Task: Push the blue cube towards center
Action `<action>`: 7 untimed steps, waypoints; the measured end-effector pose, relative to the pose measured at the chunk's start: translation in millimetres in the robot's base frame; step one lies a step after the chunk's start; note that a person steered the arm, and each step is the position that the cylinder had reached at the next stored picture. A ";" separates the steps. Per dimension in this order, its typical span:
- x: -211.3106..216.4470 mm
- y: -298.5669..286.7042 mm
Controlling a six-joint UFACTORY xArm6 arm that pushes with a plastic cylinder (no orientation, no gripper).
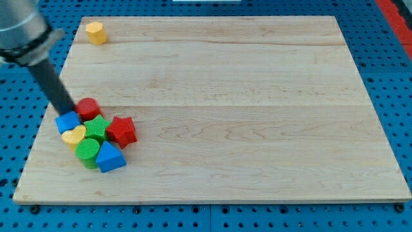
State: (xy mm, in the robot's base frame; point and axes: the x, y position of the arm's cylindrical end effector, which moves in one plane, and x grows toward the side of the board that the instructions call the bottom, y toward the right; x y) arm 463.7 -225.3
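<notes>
The blue wedge-like block (110, 158) is sitting nearest, at the cluster's bottom edge. My tip (71, 111) — a bare rod, nothing to open or close — is touching the blue cube (67, 122) from above, far left of centre. The red block (88, 107), yellow heart (74, 136) and green star (97, 127) are crowding it — a push may drag them along.

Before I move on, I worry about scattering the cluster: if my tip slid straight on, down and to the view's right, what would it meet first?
My tip already sits at the blue cube, so it probably meets that first, then the yellow heart.
</notes>
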 end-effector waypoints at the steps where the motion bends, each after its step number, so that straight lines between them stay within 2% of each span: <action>1: 0.0 7.7; 2: -6.4 -44.8; 3: 46.7 -59.1; 5: 51.8 16.8; 7: -20.0 27.0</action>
State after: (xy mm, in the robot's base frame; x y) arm 443.7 -198.4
